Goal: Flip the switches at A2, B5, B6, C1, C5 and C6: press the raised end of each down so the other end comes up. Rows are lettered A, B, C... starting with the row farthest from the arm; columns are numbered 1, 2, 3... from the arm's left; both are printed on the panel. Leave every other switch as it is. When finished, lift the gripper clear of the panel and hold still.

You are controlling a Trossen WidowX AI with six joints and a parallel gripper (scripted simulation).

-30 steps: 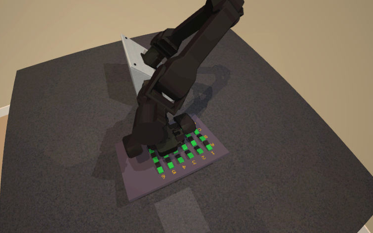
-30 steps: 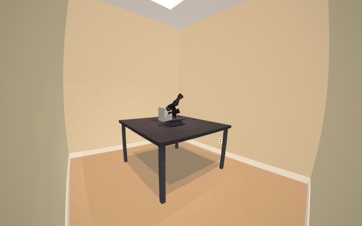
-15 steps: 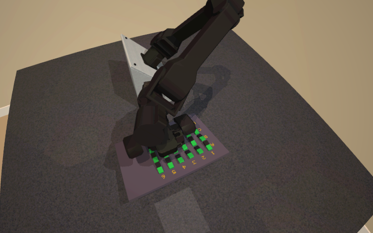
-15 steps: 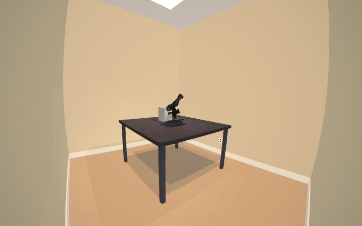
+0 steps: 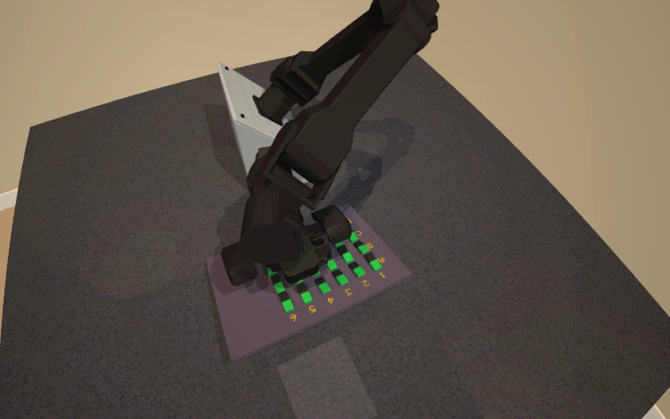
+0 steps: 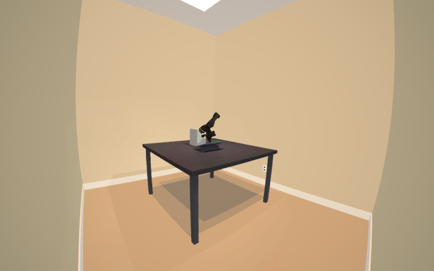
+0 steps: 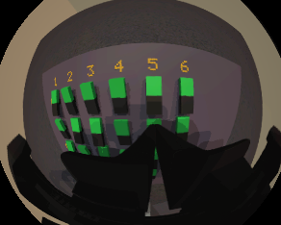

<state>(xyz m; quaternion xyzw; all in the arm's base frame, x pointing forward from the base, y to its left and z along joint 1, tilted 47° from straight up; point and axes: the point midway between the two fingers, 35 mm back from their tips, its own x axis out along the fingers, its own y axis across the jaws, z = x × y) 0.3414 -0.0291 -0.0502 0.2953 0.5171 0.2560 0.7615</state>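
The purple switch panel (image 5: pixel 275 332) (image 6: pixel 208 148) (image 7: pixel 217 100) lies on the dark table (image 5: pixel 483 259), with four rows of green-and-black rocker switches and orange column numbers. My gripper (image 5: pixel 300 272) (image 7: pixel 154 128) is shut with nothing in it. It is low over the panel at column 5, its tips at row B, and it hides most of rows B and C there. In the wrist view, switch A5 (image 7: pixel 154 91) and switch A6 (image 7: pixel 186 91) show whole beyond the tips. Switch B6 (image 7: pixel 183 124) shows just to the right of them. Switch A6 (image 5: pixel 284 297) also shows in the top view.
The arm's grey mount block (image 5: pixel 247 119) (image 6: pixel 194 135) stands behind the panel. A paler rectangular patch (image 5: pixel 322 380) lies on the table beyond the panel's numbered edge. The arm's links lean over the panel's near half.
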